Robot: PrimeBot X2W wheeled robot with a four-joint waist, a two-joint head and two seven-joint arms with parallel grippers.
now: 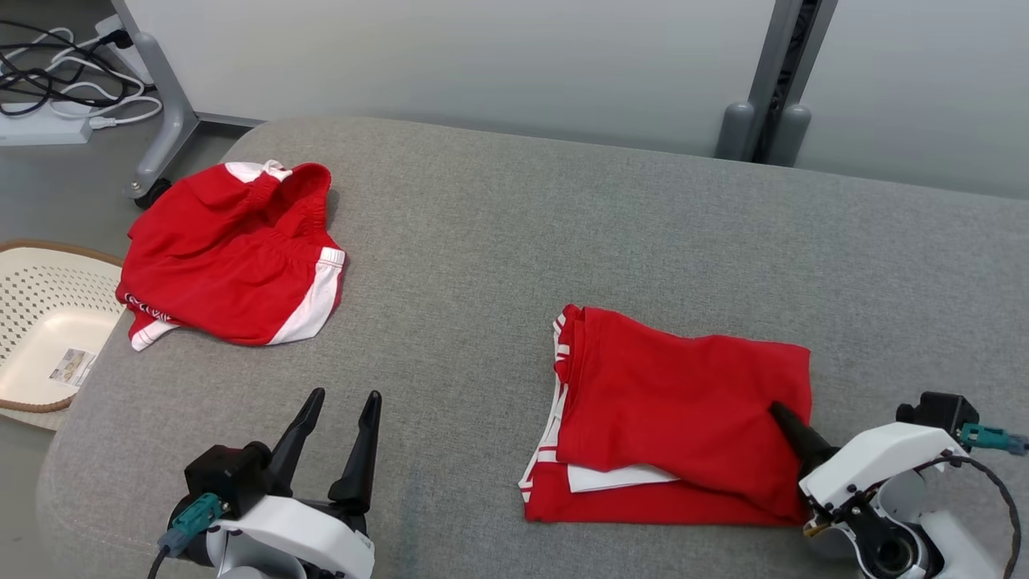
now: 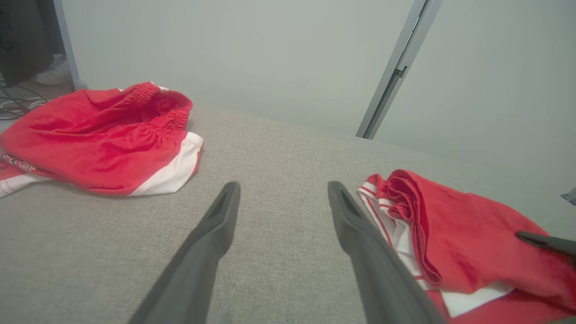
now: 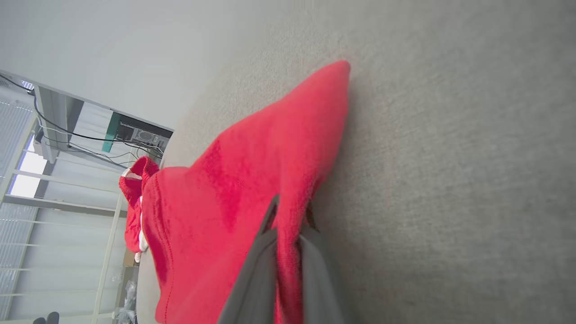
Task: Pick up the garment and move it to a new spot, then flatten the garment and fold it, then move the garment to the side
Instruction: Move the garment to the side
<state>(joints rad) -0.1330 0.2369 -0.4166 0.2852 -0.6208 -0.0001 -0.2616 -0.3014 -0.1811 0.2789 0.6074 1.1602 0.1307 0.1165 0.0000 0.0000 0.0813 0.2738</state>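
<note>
The garment [image 1: 675,410], red with white trim, lies folded on the right half of the grey cushioned surface [image 1: 522,225]. My right gripper [image 1: 778,412] comes in from the lower right and is shut on the garment's near right edge. In the right wrist view the red cloth [image 3: 234,189] is pinched between its two fingers [image 3: 291,211]. My left gripper [image 1: 346,396] stands open at the lower left, over bare grey fabric, with nothing between its fingers [image 2: 283,186]. The left wrist view has the folded garment [image 2: 472,238] to its right, with a right finger [image 2: 540,240] resting on it.
A second pair of red and white shorts [image 1: 233,257] lies crumpled at the surface's far left corner. Beside that edge, on the floor, sits a pale perforated basket [image 1: 32,322]. Cables [image 1: 56,72] and a wheeled grey post [image 1: 165,104] stand behind it.
</note>
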